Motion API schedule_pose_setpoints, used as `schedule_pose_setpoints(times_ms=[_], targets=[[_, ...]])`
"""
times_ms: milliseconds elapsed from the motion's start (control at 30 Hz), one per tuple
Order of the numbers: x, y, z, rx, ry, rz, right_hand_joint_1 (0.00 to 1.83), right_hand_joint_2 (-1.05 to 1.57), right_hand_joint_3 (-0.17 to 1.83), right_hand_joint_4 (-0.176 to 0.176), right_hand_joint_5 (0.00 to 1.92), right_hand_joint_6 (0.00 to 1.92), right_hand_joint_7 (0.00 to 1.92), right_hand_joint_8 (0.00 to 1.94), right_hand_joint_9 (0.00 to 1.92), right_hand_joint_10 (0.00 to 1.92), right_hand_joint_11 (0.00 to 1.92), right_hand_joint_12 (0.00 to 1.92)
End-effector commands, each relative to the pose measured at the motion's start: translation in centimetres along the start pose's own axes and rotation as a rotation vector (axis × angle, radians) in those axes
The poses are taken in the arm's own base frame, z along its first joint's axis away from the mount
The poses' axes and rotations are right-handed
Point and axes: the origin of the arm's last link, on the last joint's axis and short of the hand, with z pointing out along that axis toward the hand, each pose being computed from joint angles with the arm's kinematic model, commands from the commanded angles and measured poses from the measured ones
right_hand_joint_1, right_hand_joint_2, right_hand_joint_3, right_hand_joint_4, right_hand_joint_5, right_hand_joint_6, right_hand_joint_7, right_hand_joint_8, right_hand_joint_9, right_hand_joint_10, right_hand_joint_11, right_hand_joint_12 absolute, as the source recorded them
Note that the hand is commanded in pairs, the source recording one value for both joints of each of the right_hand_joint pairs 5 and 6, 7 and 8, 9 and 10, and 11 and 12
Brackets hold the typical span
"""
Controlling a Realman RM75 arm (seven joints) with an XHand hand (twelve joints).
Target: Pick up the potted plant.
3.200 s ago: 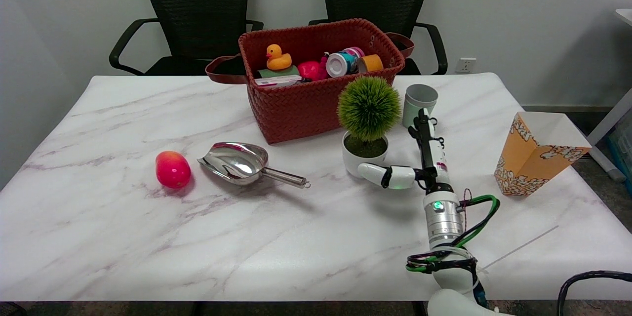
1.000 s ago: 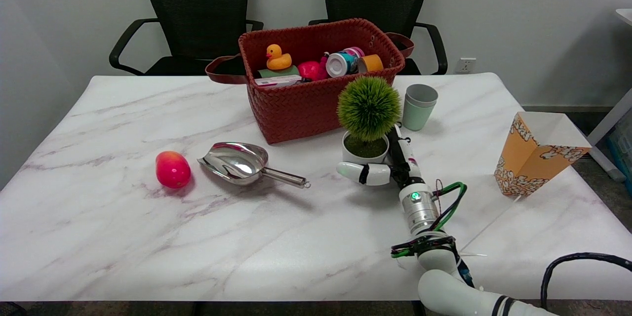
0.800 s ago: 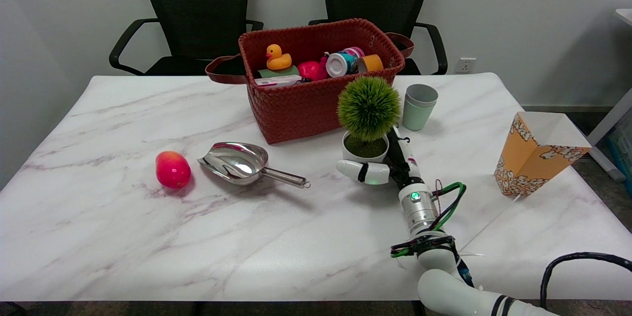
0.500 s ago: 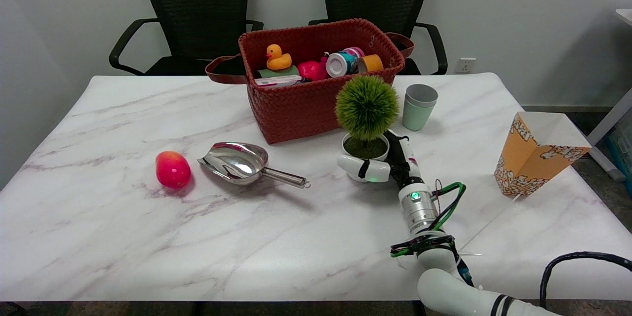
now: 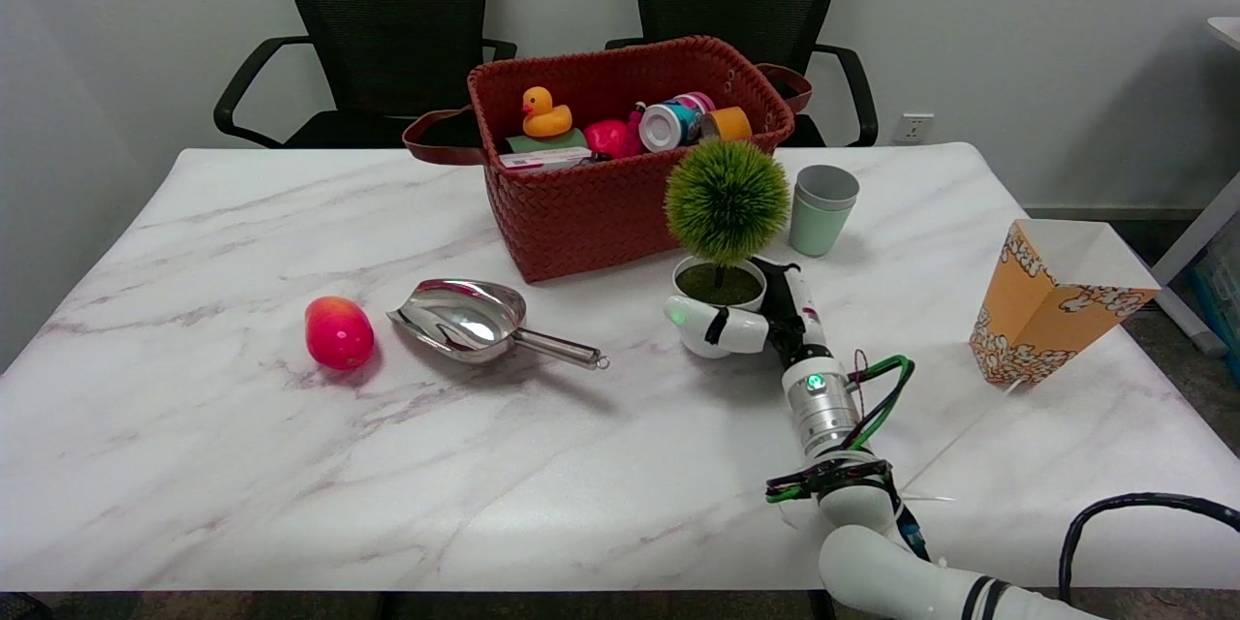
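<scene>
The potted plant [image 5: 726,203] is a round green tuft on a thin stem in a small white pot, just right of the table's middle and in front of the red basket. My right hand [image 5: 751,322] grips the white pot, its thumb wrapped across the pot's near side and its other fingers behind the pot's right side. The pot's base shows below the thumb, but I cannot tell whether it touches the table. The arm reaches in from the lower right.
A red woven basket [image 5: 581,203] full of toys stands right behind the plant. Stacked pale green cups [image 5: 821,197] are to its right, a popcorn box [image 5: 1051,302] at the far right. A metal scoop [image 5: 475,318] and a red-yellow fruit [image 5: 338,332] lie to the left.
My hand came in from the right and closed round the pot. Over the last half second the plant has risen slightly and tilted a little to the right in the grip.
</scene>
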Motion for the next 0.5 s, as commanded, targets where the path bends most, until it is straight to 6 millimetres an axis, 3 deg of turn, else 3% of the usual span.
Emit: schedule_pose_setpoints(times_ms=[33,500], targets=[[-0.1,-1.1,0.3,0.044,0.0,0.012,1.07,0.38,0.54,0.0,1.04,1.04,1.3,1.3,1.17,1.17,0.72,0.72],[0.2,-4.5,1.2,0.178,0.026,0.01,1.11,0.38,0.51,0.0,0.76,0.76,1.29,1.29,1.17,1.17,0.79,0.79]])
